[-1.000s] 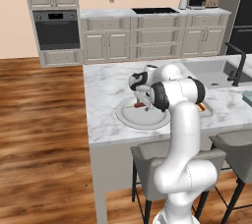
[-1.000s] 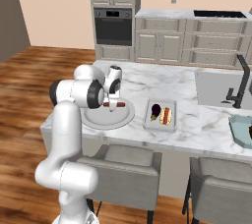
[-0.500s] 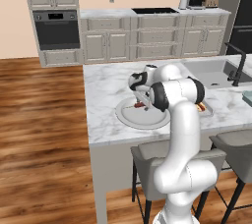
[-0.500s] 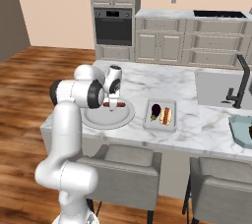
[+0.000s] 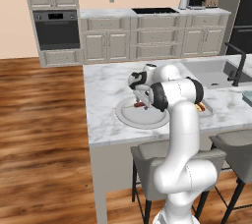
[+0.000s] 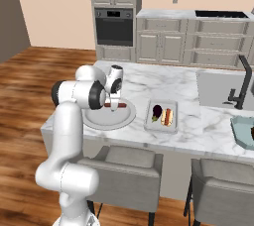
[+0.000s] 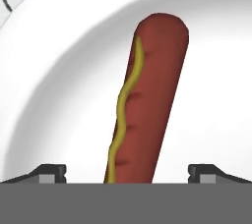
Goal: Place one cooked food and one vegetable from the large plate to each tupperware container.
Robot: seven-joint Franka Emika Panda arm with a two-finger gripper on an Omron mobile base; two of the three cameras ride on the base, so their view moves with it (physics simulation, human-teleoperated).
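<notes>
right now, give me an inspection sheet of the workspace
surface: white marble island counter, sink set in at one end.
job's things: large plate holds a sausage with a mustard line; pale rectangular container beside it holds a dark vegetable and a hot dog; teal container near the counter's far end, contents unclear.
clutter: nothing seen.
gripper: gripper open, low over the plate, fingertips either side of the sausage.
cables: nothing seen.
surroundings: wall oven, cabinets, black faucet, grey stools, wood floor.

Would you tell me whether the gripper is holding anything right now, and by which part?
Nothing is held: the gripper has its jaws open, straddling the sausage on the large plate.
</notes>
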